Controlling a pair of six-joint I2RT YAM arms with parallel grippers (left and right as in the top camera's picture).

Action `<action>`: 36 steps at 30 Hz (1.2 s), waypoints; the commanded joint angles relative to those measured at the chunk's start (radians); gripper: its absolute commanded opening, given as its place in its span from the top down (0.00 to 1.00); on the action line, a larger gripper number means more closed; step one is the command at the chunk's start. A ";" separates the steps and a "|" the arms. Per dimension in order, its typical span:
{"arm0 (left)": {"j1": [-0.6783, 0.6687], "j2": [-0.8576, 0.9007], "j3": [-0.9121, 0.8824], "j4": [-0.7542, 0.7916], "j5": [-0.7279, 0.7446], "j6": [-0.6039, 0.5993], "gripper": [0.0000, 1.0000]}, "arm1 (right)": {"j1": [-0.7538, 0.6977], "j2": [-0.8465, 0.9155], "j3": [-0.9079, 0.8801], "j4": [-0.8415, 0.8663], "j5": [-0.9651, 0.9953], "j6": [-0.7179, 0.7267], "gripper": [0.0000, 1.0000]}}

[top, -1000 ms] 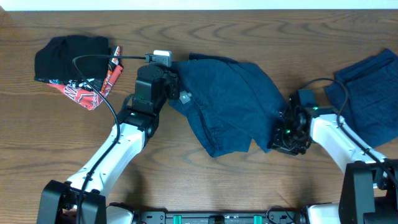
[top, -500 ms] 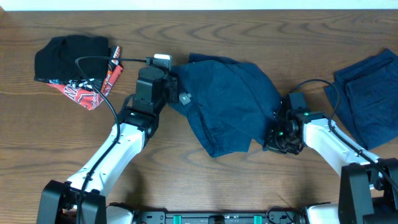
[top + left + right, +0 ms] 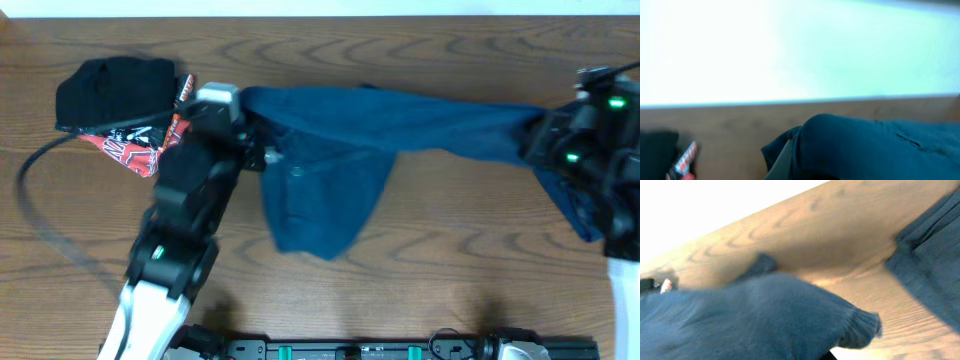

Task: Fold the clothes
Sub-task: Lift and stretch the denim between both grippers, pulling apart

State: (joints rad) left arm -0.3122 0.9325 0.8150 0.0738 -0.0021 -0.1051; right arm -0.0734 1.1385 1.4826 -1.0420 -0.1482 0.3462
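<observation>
A dark navy-blue garment (image 3: 340,170) hangs stretched in the air between my two raised grippers, its middle drooping toward the table. My left gripper (image 3: 255,150) is shut on its left end. My right gripper (image 3: 535,140) is shut on its right end. The cloth fills the bottom of the left wrist view (image 3: 880,150) and the right wrist view (image 3: 765,315) and hides the fingers in both. A second navy garment (image 3: 565,200) lies flat at the right table edge, partly under my right arm; it also shows in the right wrist view (image 3: 935,265).
A black garment (image 3: 110,90) with a red patterned piece (image 3: 140,152) lies at the far left, close to my left arm. The wooden table (image 3: 420,270) ends at a pale far edge (image 3: 320,8).
Both arms have risen and pulled apart. The right gripper swung far right and up with the cloth. The garment went from a heap on the table to a stretched, hanging span.
</observation>
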 commanded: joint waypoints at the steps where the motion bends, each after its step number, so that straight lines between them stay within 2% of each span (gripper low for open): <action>1: 0.000 -0.150 0.010 0.005 -0.005 0.003 0.94 | -0.023 -0.014 0.113 -0.041 0.045 -0.056 0.99; 11: 0.001 -0.467 0.011 0.027 0.027 0.003 0.94 | -0.026 -0.087 0.397 -0.099 0.214 -0.056 0.99; 17: 0.002 -0.445 0.010 0.047 -0.009 0.031 0.94 | -0.026 -0.076 0.444 -0.056 0.259 -0.067 0.99; 22: 0.002 -0.300 0.010 0.069 -0.074 0.061 0.94 | -0.026 0.011 0.444 -0.012 0.264 -0.075 0.99; 27: 0.010 -0.063 0.010 0.129 -0.109 0.075 0.94 | -0.024 0.194 0.444 0.022 0.182 -0.148 0.99; 30: 0.040 0.109 0.010 0.222 -0.171 0.075 0.94 | -0.024 0.330 0.444 0.055 0.148 -0.160 0.99; 36: 0.092 0.465 0.010 0.428 -0.174 0.075 0.94 | -0.011 0.639 0.444 0.213 0.079 -0.161 0.99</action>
State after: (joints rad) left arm -0.2642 1.2842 0.8158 0.4591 -0.0643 -0.0326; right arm -0.0750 1.6844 1.9255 -0.8745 -0.1009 0.1967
